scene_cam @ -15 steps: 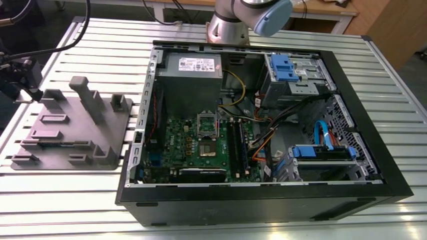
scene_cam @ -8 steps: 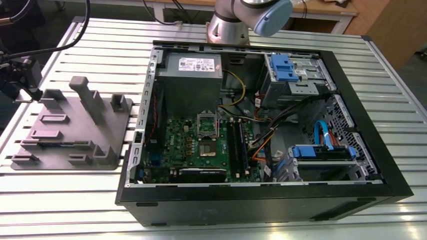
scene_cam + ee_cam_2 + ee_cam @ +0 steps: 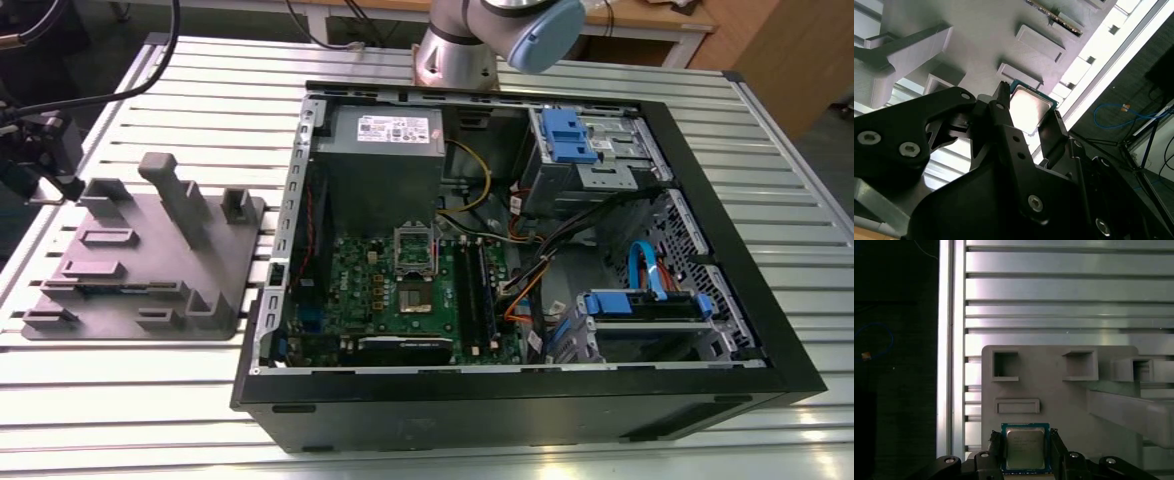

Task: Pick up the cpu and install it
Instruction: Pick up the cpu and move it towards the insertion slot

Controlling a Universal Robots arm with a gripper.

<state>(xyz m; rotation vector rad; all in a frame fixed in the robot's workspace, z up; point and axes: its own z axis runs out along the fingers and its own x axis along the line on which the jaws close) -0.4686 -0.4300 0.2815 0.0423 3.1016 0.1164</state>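
i have the gripper up in the air by the grey fixture plate, which lies on the slatted metal table right beside the computer case. the cpu sits between the fingers, silvery top up. in both wrist views they are drawn in narrow against two opposite edges, so i judge them to be clamped on it. it shows against the plate, just beside a low raised block, and is already lifted off it. so the pick looks done. the install is all left: in the exterior view the socket on the green motherboard inside the case is far from the chip, and its frame seems swung open, though i cannot be sure.
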